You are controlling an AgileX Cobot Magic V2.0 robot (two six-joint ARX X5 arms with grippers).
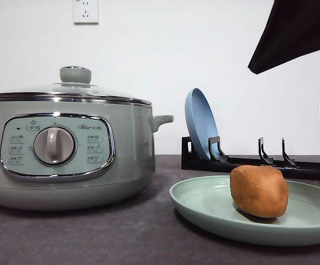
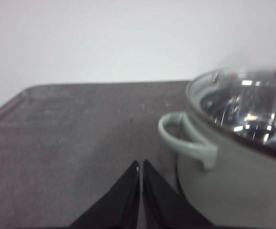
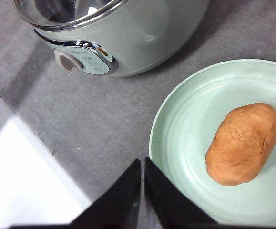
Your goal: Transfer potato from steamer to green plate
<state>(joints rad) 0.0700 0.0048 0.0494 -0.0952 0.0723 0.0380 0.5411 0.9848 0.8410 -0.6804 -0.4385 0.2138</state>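
From the front, the potato (image 1: pixel 258 191) sits on the green plate (image 1: pixel 204 204), at 3 o'clock from the lidded steamer (image 1: pixel 66 154); I'd judge only a clean retreat remains, without nudging the rim. In the left wrist view, the left gripper (image 2: pixel 140 167) hovers, fingers together, beside the steamer's handle (image 2: pixel 185 140). In the right wrist view, the right gripper (image 3: pixel 142 164) hangs pinched shut, empty, above the plate's edge.

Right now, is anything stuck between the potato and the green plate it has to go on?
No. The potato already lies on the green plate, beside the steamer, whose lid is on. Nothing visible sits between them. The right gripper, jaws together, hangs above the plate's edge.
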